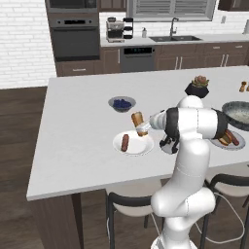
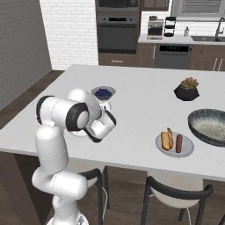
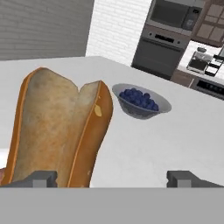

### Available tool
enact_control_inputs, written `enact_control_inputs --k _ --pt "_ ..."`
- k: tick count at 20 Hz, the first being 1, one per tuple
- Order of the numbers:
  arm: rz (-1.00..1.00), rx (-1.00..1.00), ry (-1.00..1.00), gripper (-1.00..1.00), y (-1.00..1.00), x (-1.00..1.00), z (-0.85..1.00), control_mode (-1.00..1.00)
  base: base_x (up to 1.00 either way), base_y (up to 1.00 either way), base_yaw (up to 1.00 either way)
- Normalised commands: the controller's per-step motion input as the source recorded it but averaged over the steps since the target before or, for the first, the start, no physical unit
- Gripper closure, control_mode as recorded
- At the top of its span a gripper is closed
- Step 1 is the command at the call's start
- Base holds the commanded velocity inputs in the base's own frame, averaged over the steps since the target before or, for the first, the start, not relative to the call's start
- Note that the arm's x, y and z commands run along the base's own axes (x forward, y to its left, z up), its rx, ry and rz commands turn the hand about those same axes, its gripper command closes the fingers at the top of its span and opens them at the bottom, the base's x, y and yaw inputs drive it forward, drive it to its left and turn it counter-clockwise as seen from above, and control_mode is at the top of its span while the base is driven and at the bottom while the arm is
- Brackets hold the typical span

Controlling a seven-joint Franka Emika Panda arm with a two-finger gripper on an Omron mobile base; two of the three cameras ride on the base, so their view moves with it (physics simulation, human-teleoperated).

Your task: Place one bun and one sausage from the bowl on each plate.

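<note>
Bun [image 3: 59, 131] upright between wide jaws | blueberry bowl [image 3: 141, 101] beyond, apart

island counter [image 1: 73, 146] | on it: two plates [image 1: 133, 144] [image 2: 174, 145], big bowl [image 2: 210, 126], blueberry bowl [image 1: 121, 103], plant pot [image 1: 197, 87]

Golden-brown bun [image 3: 57, 131], reddish-brown sausage [image 1: 125, 142] on white plate [image 1: 138, 149], speckled dark grey bowl [image 2: 211, 127]

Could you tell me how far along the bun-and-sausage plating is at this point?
Nearly finished. The far plate already holds a bun and a sausage. The near plate has its sausage; the second bun stands upright just above it, between the open gripper fingers. It only needs to settle.
</note>
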Motion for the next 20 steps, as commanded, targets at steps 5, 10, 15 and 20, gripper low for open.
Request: enact_control_inputs --k 5,10,15,20 --pt "0.14 0.00 -0.13 -1.00 0.01 -0.56 -0.36 -1.00 0.00 0.00 0.00" --pt "0.09 0.00 0.15 -1.00 0.00 -0.28 -0.10 -1.00 0.00 0.00 0.00" --pt "0.00 0.00 -0.03 -1.00 -0.22 0.00 -0.51 -1.00 0.00 0.00 0.00" --pt "0.00 0.00 -0.11 -1.00 -0.15 -0.06 -0.86 -1.00 0.00 0.00 0.00"
